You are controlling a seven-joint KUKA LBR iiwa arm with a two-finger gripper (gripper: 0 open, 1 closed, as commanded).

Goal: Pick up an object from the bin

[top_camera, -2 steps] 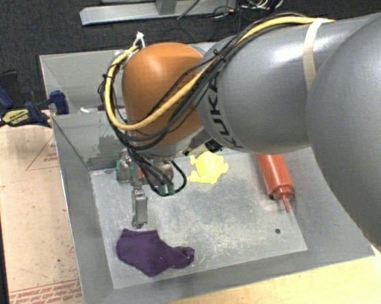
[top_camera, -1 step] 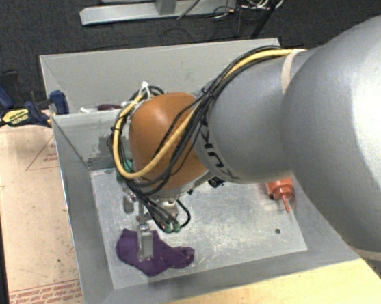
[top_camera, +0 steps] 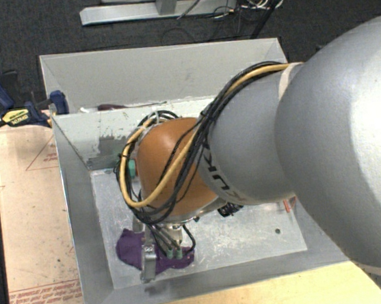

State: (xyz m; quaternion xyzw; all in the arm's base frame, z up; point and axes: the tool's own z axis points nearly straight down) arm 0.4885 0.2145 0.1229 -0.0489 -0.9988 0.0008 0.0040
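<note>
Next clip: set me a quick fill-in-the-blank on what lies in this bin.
1. The claw is over a ____ crumpled thing.
2. That thing lies in the bin's lower-____ corner of the view.
3. The arm reaches in from the view's ____.
Missing: purple; left; right.

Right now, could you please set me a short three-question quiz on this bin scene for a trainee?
1. True or false: the pincer is down at the lower left corner of the bin, as the camera view shows it.
2. What colour is the crumpled thing lying at the pincer? A green, B purple, C yellow.
3. Fill in: the wrist cover with cables looped over it is ____.
Key: 1 true; 2 B; 3 orange.
</note>
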